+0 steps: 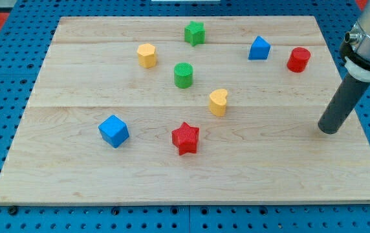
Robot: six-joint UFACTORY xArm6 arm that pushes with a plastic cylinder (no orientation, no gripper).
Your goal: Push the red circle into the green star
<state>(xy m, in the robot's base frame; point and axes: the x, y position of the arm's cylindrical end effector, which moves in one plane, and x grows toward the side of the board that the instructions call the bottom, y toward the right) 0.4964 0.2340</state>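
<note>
The red circle [298,59] is a short red cylinder near the board's upper right. The green star [195,33] sits near the top edge, left of centre, well to the left of the red circle. A blue block [259,48] lies between them, close to the red circle's left. My tip [328,131] rests on the board near the right edge, below and to the right of the red circle, apart from every block.
A green cylinder [183,75] and a yellow block [147,55] lie below and left of the star. A yellow heart [218,102], a red star [185,138] and a blue cube [113,131] sit lower on the wooden board [75,175].
</note>
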